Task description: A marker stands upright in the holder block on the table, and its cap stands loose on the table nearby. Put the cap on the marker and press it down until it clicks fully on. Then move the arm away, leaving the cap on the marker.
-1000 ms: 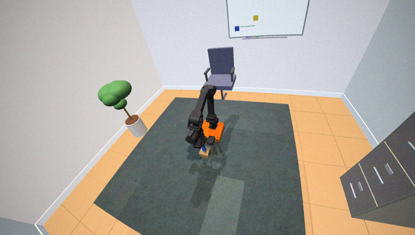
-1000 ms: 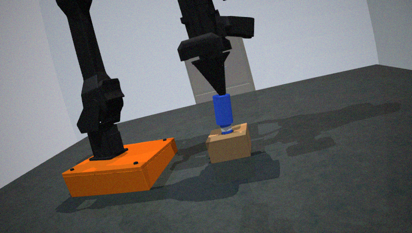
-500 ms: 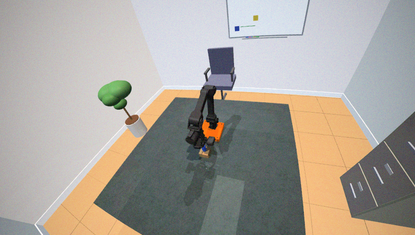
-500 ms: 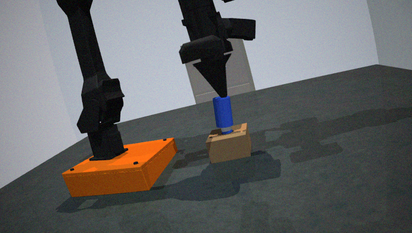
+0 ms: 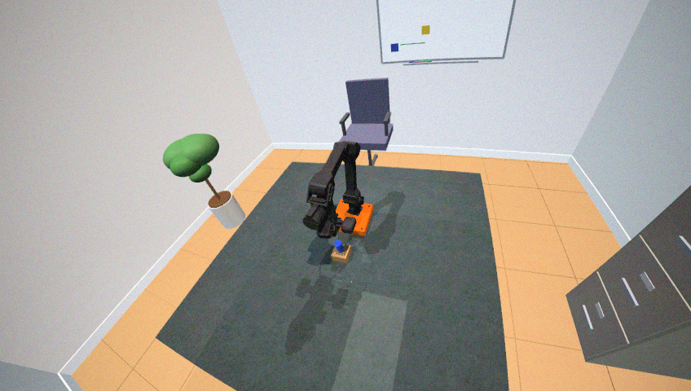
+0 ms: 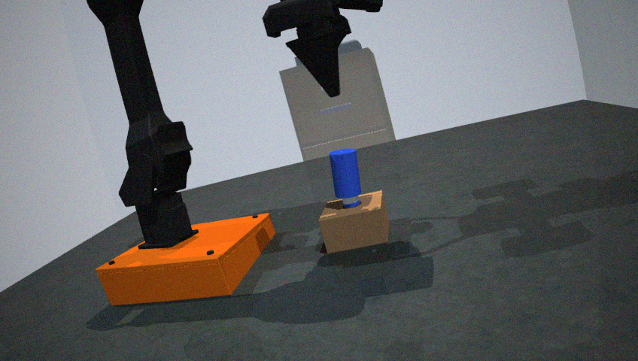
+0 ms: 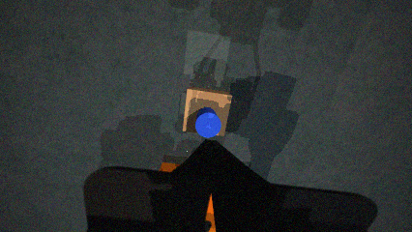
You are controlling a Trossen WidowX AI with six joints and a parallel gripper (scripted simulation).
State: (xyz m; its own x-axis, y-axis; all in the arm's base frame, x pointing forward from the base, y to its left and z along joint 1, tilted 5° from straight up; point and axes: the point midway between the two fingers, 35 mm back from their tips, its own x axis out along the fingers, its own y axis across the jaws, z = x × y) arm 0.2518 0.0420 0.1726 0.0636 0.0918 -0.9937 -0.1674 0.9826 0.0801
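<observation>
Presently, the blue cap [image 5: 338,246] [image 6: 344,173] [image 7: 208,125] sits over the upper end of the marker [image 6: 350,201], which stands in the wooden holder block [image 5: 339,258] [image 6: 356,228] [image 7: 208,98]. Between the cap's lower edge and the block, a short pale part of the marker shows, with a thin blue ring under it. From these views I cannot tell if the cap is clicked fully on. The gripper [image 6: 333,95] [image 7: 209,145] is above the cap and apart from it; its fingers are closed together and have hold of nothing. The cap looks smooth and round, so I judge it to be light, rather stiff, and maybe a little slippery. It is probably not fragile, but a push on one side could tilt it. For pressing, the best place is the middle of its flat top, straight down, with the closed fingertips. If it must be gripped again, I would take the side wall, around the middle height, with the two fingers opposite each other. The small block could perhaps slide under a slanted push. If the cap is already seated, only moving the arm away remains, without touching the cap.
</observation>
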